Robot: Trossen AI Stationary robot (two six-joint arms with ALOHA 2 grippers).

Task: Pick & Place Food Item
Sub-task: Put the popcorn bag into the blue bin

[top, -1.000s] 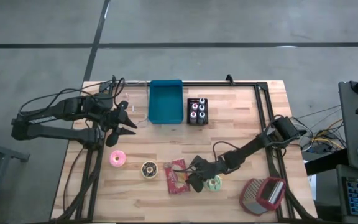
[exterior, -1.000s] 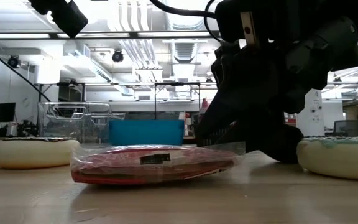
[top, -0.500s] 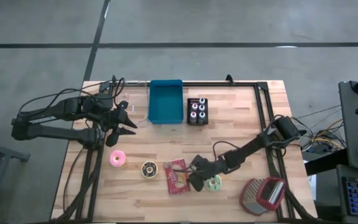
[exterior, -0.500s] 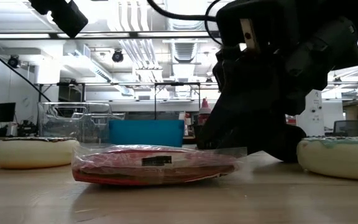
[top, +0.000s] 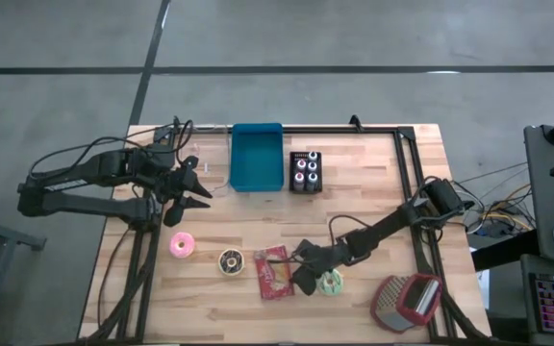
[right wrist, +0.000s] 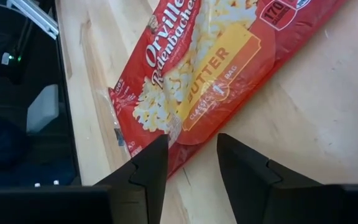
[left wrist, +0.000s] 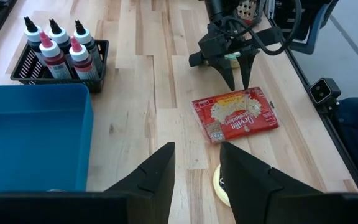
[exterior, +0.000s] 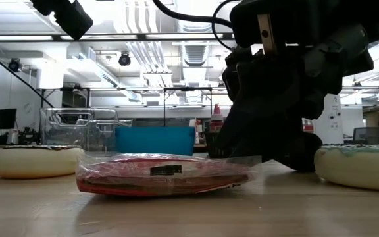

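The red Orville Redenbacher's butter popcorn bag (top: pixel 275 272) lies flat on the wooden table (top: pixel 354 207), near the front edge and about midway across. In the high view its long axis runs roughly front to back, tilted a little. It is the thing I take to be the food item.

My right gripper (top: pixel 302 279) sits low at the bag's right-hand edge. In the right wrist view the two dark fingers (right wrist: pixel 145 171) stand a narrow way apart, with the bag's red edge and bare wood showing in the gap between them. The tips look to straddle that edge, but I see no firm pinch, and I judge the bag is not yet held. The low view shows it lying flat, its near side on the wood.

A green-iced donut (top: pixel 331 283) lies just beside the gripper on the far side from the bag, so I would watch that side.

My left gripper (top: pixel 195 192) hangs well apart, toward the table's back left near the blue bin (top: pixel 257 157), fingers partly spread and empty. The right arm is plainly the nearer one.
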